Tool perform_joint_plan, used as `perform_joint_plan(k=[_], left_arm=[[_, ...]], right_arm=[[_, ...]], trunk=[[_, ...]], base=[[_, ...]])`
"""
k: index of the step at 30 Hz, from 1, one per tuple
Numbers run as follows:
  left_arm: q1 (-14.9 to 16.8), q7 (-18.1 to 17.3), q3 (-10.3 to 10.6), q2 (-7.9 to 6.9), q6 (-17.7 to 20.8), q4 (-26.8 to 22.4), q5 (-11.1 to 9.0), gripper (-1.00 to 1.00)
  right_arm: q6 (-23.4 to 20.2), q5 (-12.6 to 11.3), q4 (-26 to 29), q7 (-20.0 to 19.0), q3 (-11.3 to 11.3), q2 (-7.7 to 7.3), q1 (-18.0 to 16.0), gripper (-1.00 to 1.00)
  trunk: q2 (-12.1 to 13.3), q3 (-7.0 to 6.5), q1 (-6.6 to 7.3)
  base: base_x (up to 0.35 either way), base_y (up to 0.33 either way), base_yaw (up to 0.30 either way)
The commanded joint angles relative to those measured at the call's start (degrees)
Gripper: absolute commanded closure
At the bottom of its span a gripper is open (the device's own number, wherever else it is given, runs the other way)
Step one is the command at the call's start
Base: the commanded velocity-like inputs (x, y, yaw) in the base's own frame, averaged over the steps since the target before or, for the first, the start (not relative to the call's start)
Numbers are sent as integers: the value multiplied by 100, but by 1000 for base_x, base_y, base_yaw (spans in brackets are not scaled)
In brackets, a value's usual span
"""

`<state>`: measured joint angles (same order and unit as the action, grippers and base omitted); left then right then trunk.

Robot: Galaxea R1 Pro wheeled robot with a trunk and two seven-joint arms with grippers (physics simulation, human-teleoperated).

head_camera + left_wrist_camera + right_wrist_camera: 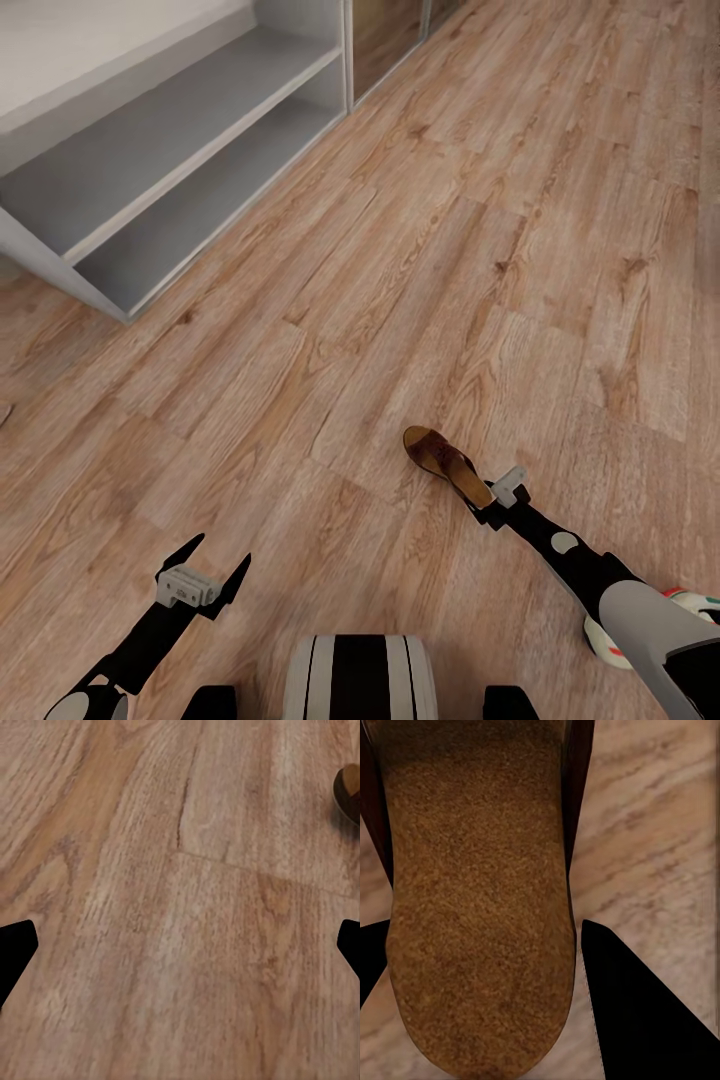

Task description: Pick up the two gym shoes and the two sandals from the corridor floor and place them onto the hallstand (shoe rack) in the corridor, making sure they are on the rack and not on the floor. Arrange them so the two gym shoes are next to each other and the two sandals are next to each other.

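Matt wood-grain corridor floor (pixel 400 250); the sandal (pixel 447 465) shows glossy dark leather edges and a rough, suede-like tan footbed (pixel 480 907).

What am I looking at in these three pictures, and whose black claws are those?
It is a simulated wheeled robot with two arms. The big picture looks down from its head. The other two come from cameras near each arm's tool. The left tool hangs open above the wooden corridor floor, holding nothing. The right tool sits at the heel of a brown sandal, its fingers on either side of the sole; whether it grips, I cannot tell. A gym shoe peeks out behind the right arm. The grey hallstand stands upper left.
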<state>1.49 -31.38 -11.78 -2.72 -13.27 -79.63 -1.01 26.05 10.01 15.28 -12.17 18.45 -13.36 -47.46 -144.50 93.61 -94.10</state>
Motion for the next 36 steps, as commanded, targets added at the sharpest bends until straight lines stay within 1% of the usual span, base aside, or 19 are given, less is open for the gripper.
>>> perform_joint_plan(k=[1, 21, 36], left_arm=[[0, 0, 0, 0, 0, 0, -1, -100], [0, 0, 0, 8, 0, 0, -2, -100], [0, 0, 0, 10, 0, 0, 1, -100]], right_arm=[[-3, -16, 0, -13, 1, 0, 0, 100], [-3, -24, 1, -13, 1, 0, 0, 100], [-3, -25, 1, -13, 1, 0, 0, 100]], trunk=[[0, -6, 0], [0, -42, 0], [0, -143, 0]], base=[[0, 0, 0], [0, 0, 0], [0, 0, 0]])
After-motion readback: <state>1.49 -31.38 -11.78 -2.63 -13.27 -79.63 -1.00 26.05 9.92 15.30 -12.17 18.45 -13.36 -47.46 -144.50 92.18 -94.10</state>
